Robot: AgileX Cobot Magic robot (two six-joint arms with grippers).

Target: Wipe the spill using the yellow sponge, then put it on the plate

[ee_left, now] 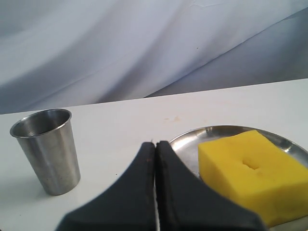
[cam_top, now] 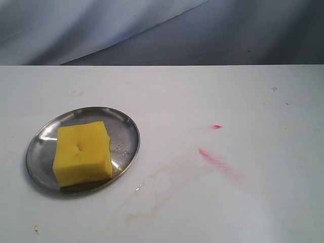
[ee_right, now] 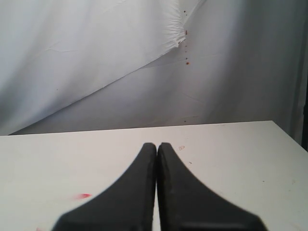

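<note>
The yellow sponge [cam_top: 83,152] lies on the silver plate [cam_top: 126,132] at the table's left, dimple side up. The left wrist view shows the same sponge [ee_left: 250,171] on the plate [ee_left: 190,139], just beside my left gripper [ee_left: 155,143], which is shut and empty. Where the spill was, only a faint tan smear [cam_top: 152,195] shows on the white table, right of the plate, with a small wet glint [cam_top: 137,187]. My right gripper [ee_right: 157,144] is shut with nothing in it, over bare table. Neither gripper appears in the exterior view.
A metal cup [ee_left: 47,151] stands upright on the far side of the left gripper from the plate. A pink-red streak [cam_top: 218,163] and a red spot [cam_top: 216,126] mark the table's right half. Grey cloth [cam_top: 162,30] hangs behind the far edge.
</note>
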